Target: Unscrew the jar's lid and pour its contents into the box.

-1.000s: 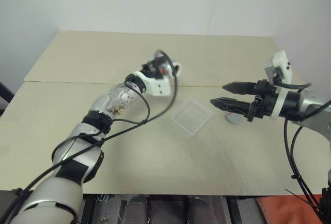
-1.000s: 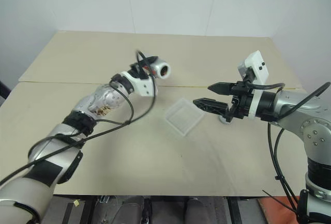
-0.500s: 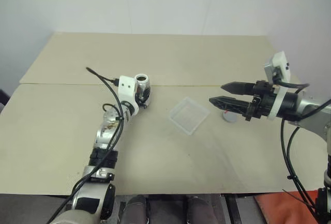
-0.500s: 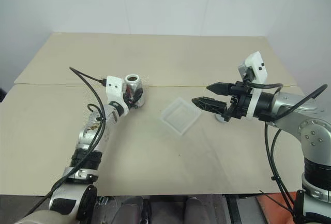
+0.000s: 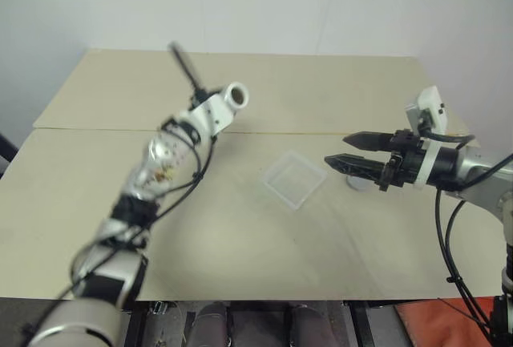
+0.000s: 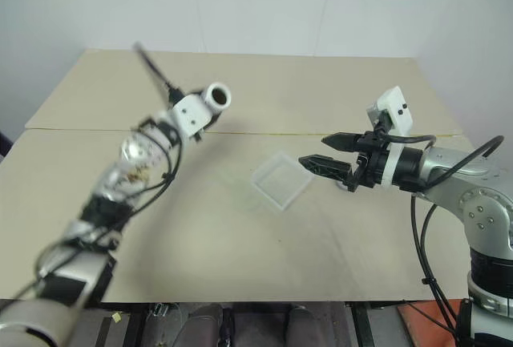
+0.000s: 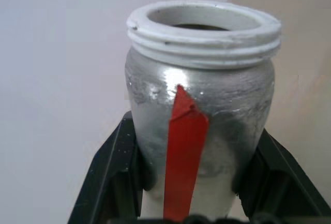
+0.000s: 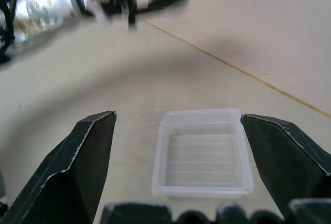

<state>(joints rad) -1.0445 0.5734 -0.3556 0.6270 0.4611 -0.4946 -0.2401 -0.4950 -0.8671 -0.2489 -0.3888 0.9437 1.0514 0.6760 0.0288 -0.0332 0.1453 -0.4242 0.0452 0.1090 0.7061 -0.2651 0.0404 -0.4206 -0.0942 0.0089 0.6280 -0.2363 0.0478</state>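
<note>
My left gripper (image 7: 196, 133) is shut on the jar (image 7: 201, 105), a silvery jar with a red stripe and a bare white threaded rim. The head views show the jar (image 5: 235, 96) held up in the air at the left, tilted, with its open mouth turned towards the right. Its contents are hidden from me. The box (image 5: 294, 180), a shallow clear tray, lies on the table's middle. My right gripper (image 5: 337, 149) hovers open just right of the box, fingers pointing at it. The grey lid (image 5: 357, 182) lies on the table, partly hidden under those fingers.
The tan table (image 5: 240, 251) has a seam (image 5: 96, 130) running across behind the box. Black cables loop along my left arm (image 5: 160, 167) and hang from my right arm (image 5: 445, 227). An orange thing (image 5: 449, 323) sits below the table's front right corner.
My left arm has swung the jar from upright and low over the table up into the air, now tilted with its mouth to the right. The right gripper has stayed put.
</note>
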